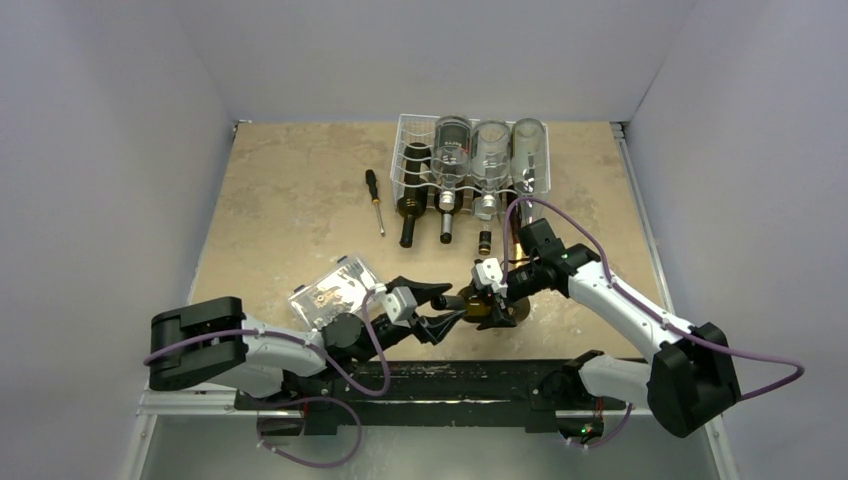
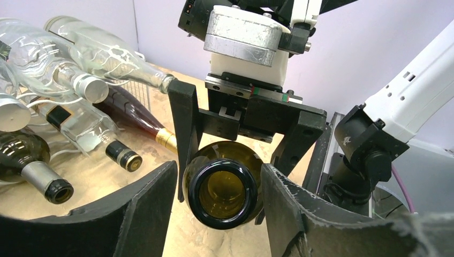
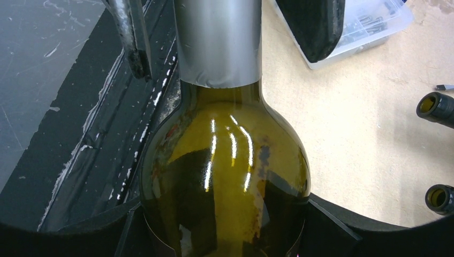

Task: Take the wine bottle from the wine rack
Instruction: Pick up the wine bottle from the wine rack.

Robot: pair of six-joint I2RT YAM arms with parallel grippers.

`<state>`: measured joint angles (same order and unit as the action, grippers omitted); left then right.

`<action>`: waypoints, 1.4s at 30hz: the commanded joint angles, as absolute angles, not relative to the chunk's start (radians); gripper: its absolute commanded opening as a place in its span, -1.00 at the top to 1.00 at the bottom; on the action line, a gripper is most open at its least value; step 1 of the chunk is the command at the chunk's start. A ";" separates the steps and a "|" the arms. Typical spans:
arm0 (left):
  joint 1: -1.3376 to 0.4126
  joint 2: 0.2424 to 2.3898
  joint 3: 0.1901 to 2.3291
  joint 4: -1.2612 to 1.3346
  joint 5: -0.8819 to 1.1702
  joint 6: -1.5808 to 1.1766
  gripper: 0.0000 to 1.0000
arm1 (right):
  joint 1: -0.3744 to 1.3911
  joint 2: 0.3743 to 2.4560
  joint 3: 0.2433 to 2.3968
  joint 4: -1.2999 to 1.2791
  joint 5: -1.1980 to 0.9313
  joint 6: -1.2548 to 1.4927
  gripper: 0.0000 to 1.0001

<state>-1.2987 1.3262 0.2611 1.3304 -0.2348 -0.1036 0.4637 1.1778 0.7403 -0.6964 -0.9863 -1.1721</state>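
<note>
Top view, lower left to right: clear parts box (image 1: 333, 290) on the tabletop (image 1: 290, 190); left tool (image 1: 452, 303), released, jaws straddling the wine bottle (image 1: 492, 308) neck; right tool (image 1: 503, 292), clenched on its body. Upper centre: screwdriver (image 1: 375, 200), then wine rack (image 1: 405, 140) holding other bottles.

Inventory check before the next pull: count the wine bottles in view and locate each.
8, possibly more hidden. Held bottle in the right gripper; three clear bottles atop the wine rack; four lower bottles beneath, necks toward the arms.
</note>
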 commanded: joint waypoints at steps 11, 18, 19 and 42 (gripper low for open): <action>-1.305 1.359 0.287 1.424 -0.189 -0.139 0.27 | 0.459 1.169 0.798 -0.691 -1.049 -1.197 1.00; -1.304 1.349 0.286 1.424 -0.188 -0.133 1.00 | 0.458 1.170 0.795 -0.692 -1.045 -1.198 1.00; -1.304 1.347 0.285 1.424 -0.187 -0.133 1.00 | 0.459 1.172 0.793 -0.692 -1.044 -1.198 1.00; -1.304 1.257 0.277 1.362 -0.214 -0.154 1.00 | 0.451 1.146 0.797 -0.721 -1.048 -1.200 -0.62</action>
